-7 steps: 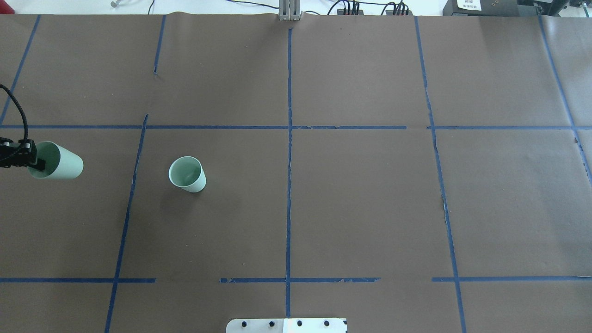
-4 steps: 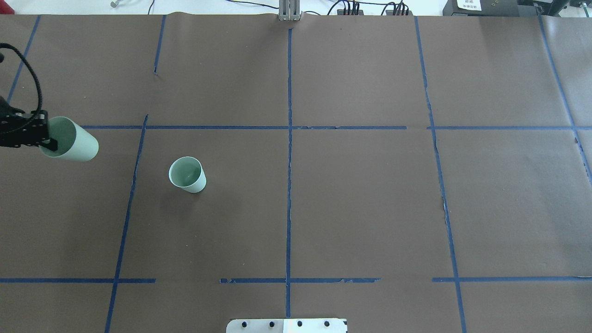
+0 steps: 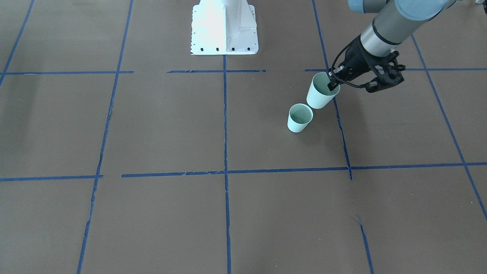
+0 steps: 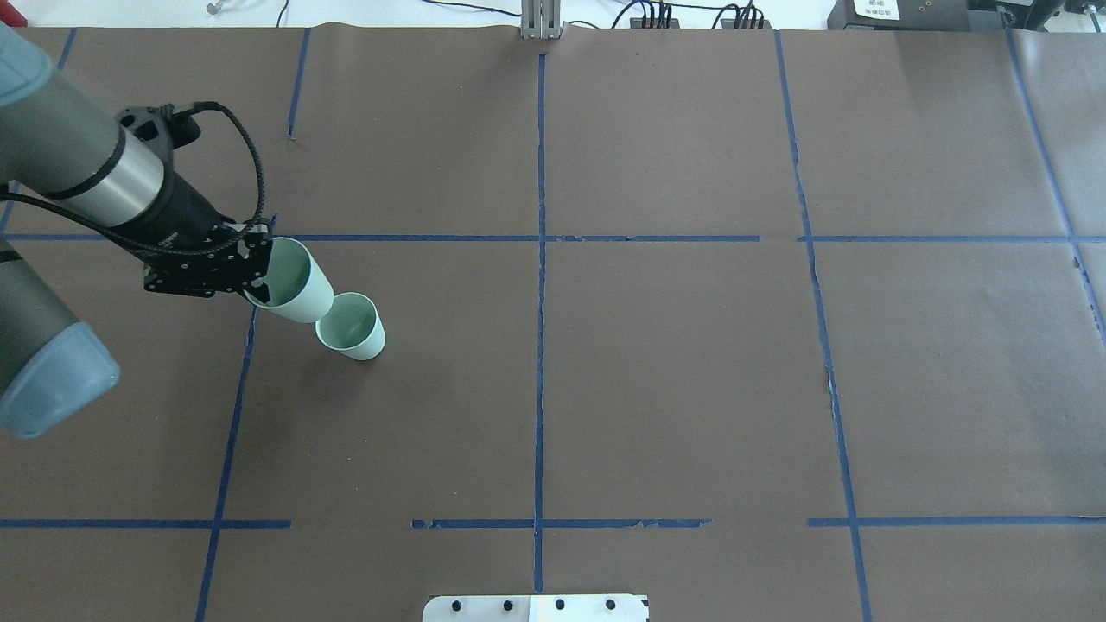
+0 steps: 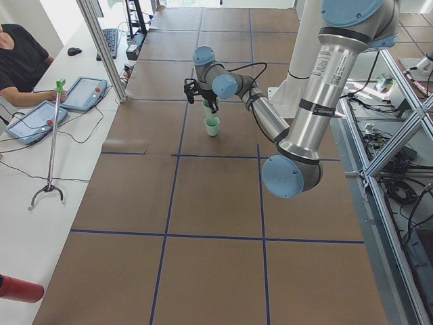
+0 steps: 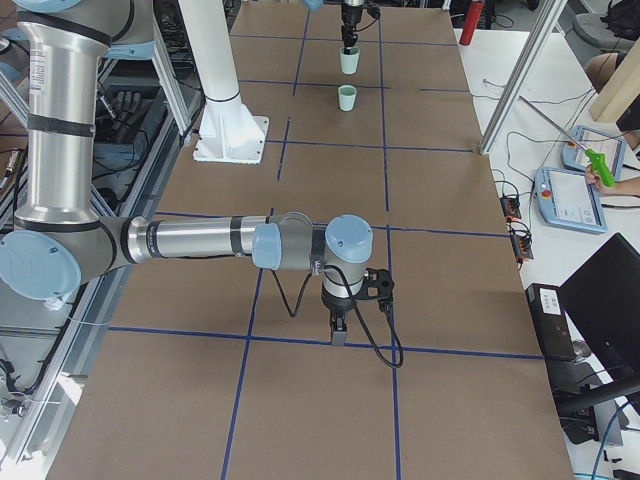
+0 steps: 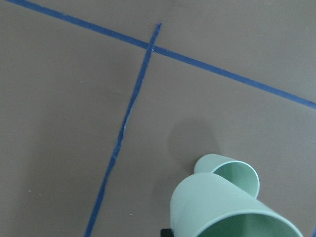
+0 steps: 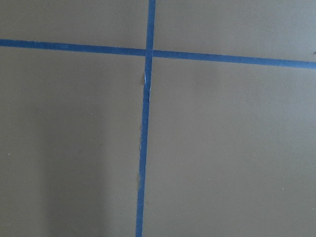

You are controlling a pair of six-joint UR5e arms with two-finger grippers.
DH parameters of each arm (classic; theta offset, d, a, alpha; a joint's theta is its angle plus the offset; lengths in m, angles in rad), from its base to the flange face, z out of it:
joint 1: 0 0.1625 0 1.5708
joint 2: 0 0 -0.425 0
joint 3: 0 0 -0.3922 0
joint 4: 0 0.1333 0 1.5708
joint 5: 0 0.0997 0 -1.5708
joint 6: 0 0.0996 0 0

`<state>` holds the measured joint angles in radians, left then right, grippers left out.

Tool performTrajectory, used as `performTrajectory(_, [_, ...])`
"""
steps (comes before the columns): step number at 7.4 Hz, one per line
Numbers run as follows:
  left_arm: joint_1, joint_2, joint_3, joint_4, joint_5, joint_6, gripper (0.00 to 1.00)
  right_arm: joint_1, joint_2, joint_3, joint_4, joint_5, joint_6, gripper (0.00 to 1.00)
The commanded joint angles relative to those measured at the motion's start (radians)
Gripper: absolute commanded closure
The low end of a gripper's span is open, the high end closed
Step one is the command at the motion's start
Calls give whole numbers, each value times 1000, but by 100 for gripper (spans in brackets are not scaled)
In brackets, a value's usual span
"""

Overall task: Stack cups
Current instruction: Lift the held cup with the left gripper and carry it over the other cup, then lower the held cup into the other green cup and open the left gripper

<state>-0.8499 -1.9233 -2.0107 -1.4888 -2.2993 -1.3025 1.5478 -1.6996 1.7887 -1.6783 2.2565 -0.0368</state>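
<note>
Two pale mint-green cups. One cup (image 4: 350, 326) stands upright on the brown table, also in the front view (image 3: 299, 118) and the left wrist view (image 7: 237, 175). My left gripper (image 4: 259, 272) is shut on the rim of the other cup (image 4: 298, 289) and holds it tilted above the table, just to the left of the standing one. The held cup also shows in the front view (image 3: 322, 91) and fills the bottom of the left wrist view (image 7: 222, 207). My right gripper (image 6: 338, 335) hangs over the table far to the right; I cannot tell whether it is open.
Brown paper with blue tape lines (image 4: 540, 259) covers the table. The white robot base (image 3: 224, 28) is at the near edge. A person, tablets and a grabber stick (image 5: 53, 135) are beyond the far edge.
My left arm has carried the held cup from the table's left edge to the right, right next to the standing cup. The standing cup has not moved.
</note>
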Motion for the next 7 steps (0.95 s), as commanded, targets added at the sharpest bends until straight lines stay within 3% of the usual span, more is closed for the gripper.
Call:
performTrajectory(1, [35,-57,85,-5,37,-20,100,0,0,0,-1,0,0,0])
performTrajectory(7, [40,-45,125,-59,37,-12,100,0,0,0,0,0,0,0])
